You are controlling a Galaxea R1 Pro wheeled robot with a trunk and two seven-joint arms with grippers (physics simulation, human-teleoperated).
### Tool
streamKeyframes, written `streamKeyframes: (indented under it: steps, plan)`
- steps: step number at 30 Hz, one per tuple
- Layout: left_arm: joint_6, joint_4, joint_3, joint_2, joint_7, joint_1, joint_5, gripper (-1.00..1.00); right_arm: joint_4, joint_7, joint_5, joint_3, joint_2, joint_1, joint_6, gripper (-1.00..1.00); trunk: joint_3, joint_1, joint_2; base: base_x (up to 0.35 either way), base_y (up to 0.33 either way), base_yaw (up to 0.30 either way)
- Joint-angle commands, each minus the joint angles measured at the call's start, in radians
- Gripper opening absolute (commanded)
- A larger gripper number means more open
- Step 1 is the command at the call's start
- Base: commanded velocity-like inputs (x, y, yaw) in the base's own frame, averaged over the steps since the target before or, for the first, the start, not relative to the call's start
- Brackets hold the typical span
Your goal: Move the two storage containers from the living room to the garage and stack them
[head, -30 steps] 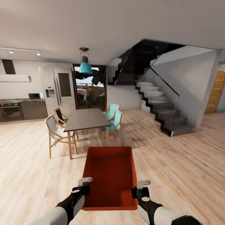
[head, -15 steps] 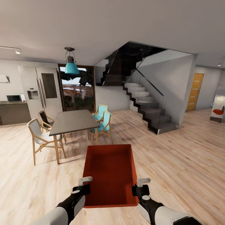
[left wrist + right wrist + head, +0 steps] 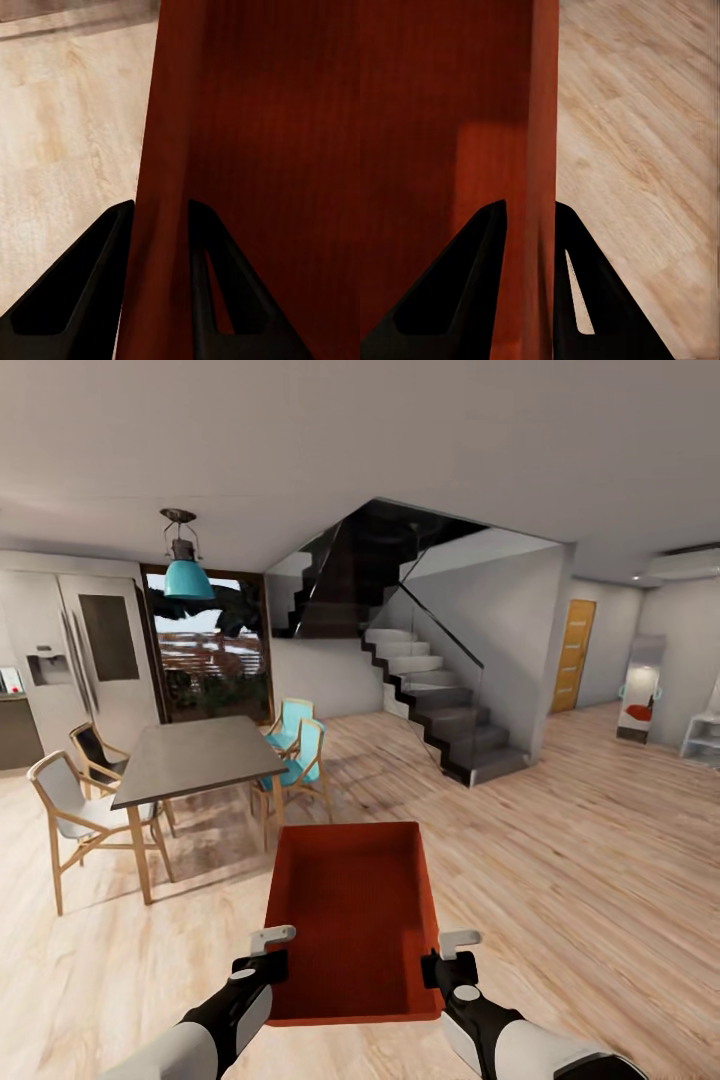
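Observation:
One orange-red open-topped storage container hangs level in front of me above the light wood plank floor. My left gripper is shut on its left wall near the close corner. My right gripper is shut on its right wall opposite. In the left wrist view the left gripper has its dark fingers on either side of the thin red wall. The right wrist view shows the right gripper pinching the other wall the same way. The container is empty. The garage is out of view.
A dining table with wooden and teal chairs stands ahead on the left, close to the container's far end. A dark staircase rises ahead at centre. An orange wooden door lies far right, with open floor leading to it.
The whole picture has slid left, so the camera has turned right: the wooden door has shifted toward the centre and more of the right-hand room has come in. The container and both grippers keep their places in the picture.

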State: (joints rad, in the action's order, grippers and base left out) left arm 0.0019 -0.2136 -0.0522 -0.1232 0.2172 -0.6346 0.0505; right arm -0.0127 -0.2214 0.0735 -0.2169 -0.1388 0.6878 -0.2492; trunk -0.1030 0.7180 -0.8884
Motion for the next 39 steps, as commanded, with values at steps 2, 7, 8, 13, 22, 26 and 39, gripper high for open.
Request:
streamKeyframes:
  steps: [2,7,8,13,22,26,39]
  plan:
    - [0.001,0.0,0.048,0.006,-0.079,0.001,0.015,-1.0,-0.001,0.002,-0.006,0.06,0.001,0.013,0.0,-1.0,-0.001,0.0,-0.001,0.0,0.0,-0.218]
    - [0.001,0.001,0.047,0.005,-0.079,0.001,0.015,-1.0,-0.001,0.003,-0.006,0.06,0.001,0.013,-0.001,-1.0,0.002,0.0,-0.001,0.018,0.0,-0.216]
    - [0.001,0.001,0.047,0.005,-0.079,0.001,0.015,-1.0,-0.001,0.003,-0.006,0.06,0.001,0.013,-0.001,-1.0,0.003,0.0,-0.001,0.116,0.0,-0.2]
    - [0.001,0.002,0.05,0.005,-0.079,0.001,0.011,-1.0,-0.001,0.003,-0.006,0.06,0.001,0.013,-0.001,-1.0,0.003,0.0,-0.001,0.25,0.0,-0.11]
    - [0.001,0.002,0.054,0.005,-0.079,0.001,0.008,-1.0,-0.001,0.002,-0.005,0.062,0.001,0.013,-0.001,-1.0,0.003,0.0,-0.001,0.32,0.0,-0.006]
    - [0.001,0.002,0.054,0.005,-0.079,0.001,0.008,-1.0,-0.001,0.002,-0.004,0.062,0.001,0.013,-0.001,-1.0,0.003,0.0,-0.001,0.322,0.0,0.0]
    - [0.001,0.002,0.055,0.005,-0.079,0.001,0.006,-1.0,-0.001,0.002,-0.006,0.062,0.0,0.013,-0.001,-1.0,0.003,0.0,-0.001,0.322,0.0,-0.005]
